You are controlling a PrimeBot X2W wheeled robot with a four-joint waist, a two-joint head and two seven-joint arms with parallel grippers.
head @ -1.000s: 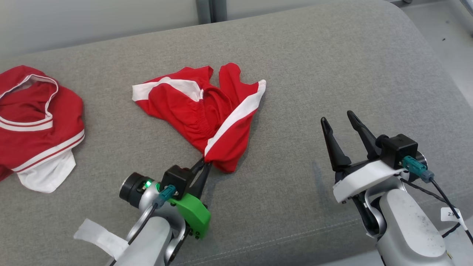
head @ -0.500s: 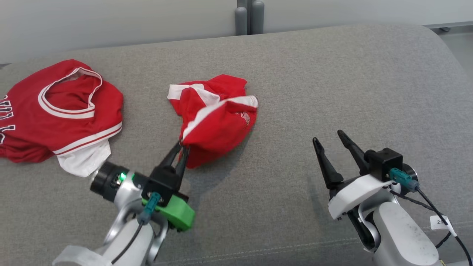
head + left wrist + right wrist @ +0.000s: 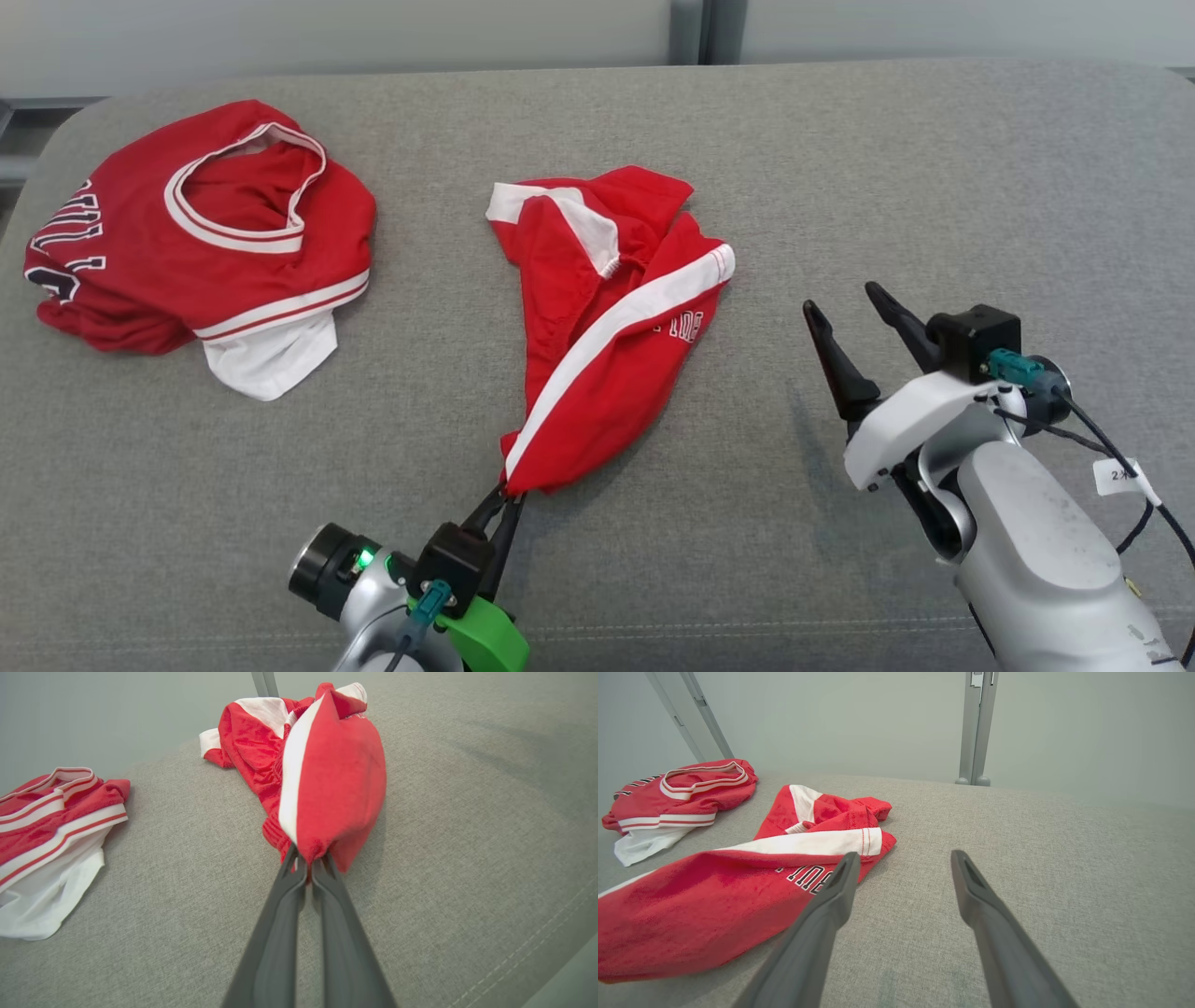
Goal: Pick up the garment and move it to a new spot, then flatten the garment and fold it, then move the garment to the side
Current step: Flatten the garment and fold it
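Note:
The garment [image 3: 607, 355] is a pair of red shorts with white side stripes and dark lettering. It lies crumpled and stretched out on the grey cushion [image 3: 934, 168]. My left gripper [image 3: 507, 493] is shut on the garment's near corner, close to the cushion's front. In the left wrist view the garment [image 3: 341, 774] bunches up just past that gripper [image 3: 308, 861], whose two fingers are pressed together. My right gripper [image 3: 842, 299] stands open to the garment's right, holding nothing. In the right wrist view this gripper [image 3: 903, 856] is spread beside the garment [image 3: 714, 896].
A second red jersey [image 3: 196, 243] with white trim lies crumpled at the far left, also seen as the jersey [image 3: 46, 816] and the jersey [image 3: 677, 793]. A stitched seam [image 3: 653, 625] runs along the cushion's front. A grey post [image 3: 978, 728] stands behind the cushion.
The head camera has turned, bringing more of the jersey into view. My left gripper has drawn the garment's corner toward the front edge, stretching the bunched garment out. The right gripper stays open.

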